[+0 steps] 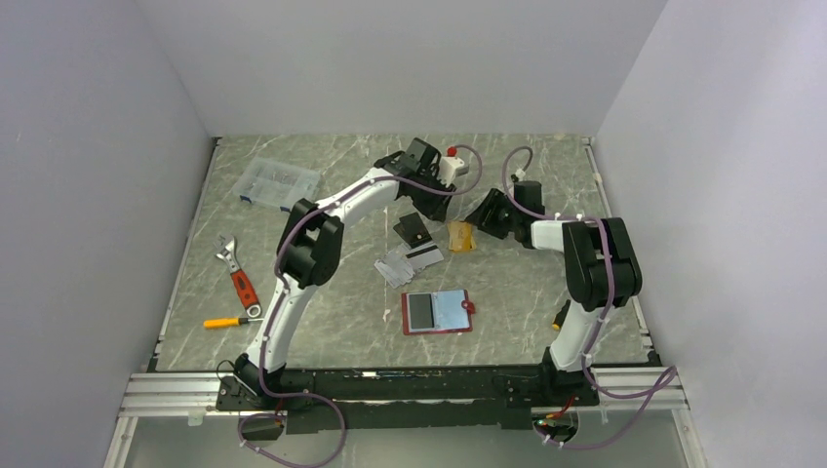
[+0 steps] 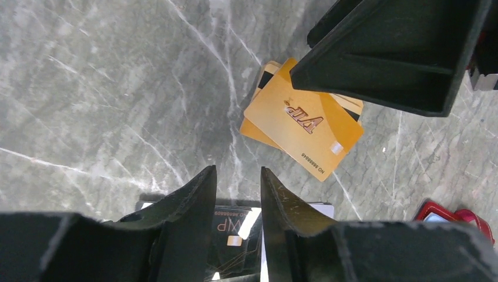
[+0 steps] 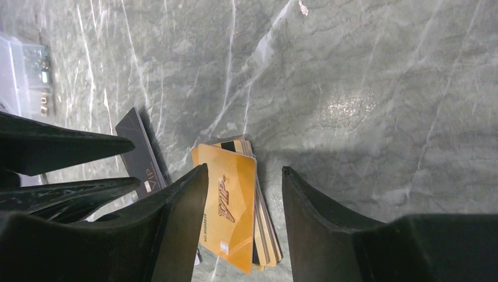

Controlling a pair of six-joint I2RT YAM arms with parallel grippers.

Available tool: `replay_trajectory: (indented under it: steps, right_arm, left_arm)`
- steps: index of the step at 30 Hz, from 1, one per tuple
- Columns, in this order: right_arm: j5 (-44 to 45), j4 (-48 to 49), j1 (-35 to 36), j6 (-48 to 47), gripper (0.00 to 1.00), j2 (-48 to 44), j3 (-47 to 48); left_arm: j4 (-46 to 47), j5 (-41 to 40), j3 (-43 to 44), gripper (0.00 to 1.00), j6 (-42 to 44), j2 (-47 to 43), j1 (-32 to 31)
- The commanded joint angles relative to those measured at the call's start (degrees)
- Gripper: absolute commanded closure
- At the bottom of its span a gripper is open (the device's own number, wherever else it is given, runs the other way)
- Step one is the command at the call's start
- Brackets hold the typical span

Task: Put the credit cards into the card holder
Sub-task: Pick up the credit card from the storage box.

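Note:
The dark-red card holder (image 1: 436, 312) lies open at mid-table, pale blue sleeves up; its corner shows in the left wrist view (image 2: 452, 214). A black card (image 1: 413, 231) and grey-white striped cards (image 1: 402, 263) lie behind it. A fanned stack of gold cards (image 1: 461, 237) lies to their right. My left gripper (image 1: 421, 213) is part open above the table, beside the black card (image 2: 235, 229). My right gripper (image 1: 480, 219) is open and straddles the gold stack (image 3: 232, 200), which also shows in the left wrist view (image 2: 302, 120). The two grippers are close together.
A clear compartment box (image 1: 280, 183) stands at the back left and shows in the right wrist view (image 3: 23, 70). An orange-handled wrench (image 1: 237, 275) and a yellow screwdriver (image 1: 229, 322) lie at the left. A small yellow-black item (image 1: 561, 314) lies by the right arm's base.

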Motion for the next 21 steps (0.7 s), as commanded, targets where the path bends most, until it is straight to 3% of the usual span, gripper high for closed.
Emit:
replay_trajectory:
  steps: [1,13,21]
  right_arm:
    - [-2.4,2.9,-0.1,2.7,0.49,0.1,-4.1]
    - [-4.0,6.8,1.6,7.2,0.51,-2.8,-11.5]
    - [-3.1,7.5,3.3,9.1,0.54,-5.1,-14.4]
  left_arm:
    - [2.0,2.9,-0.3,0.63,-2.1,-1.1,-1.1]
    - [-3.1,0.8,3.7,0.83,-3.4,4.0,-1.2]
    - [-2.5,0.5,1.9,0.80,-2.3,3.4,-1.3]
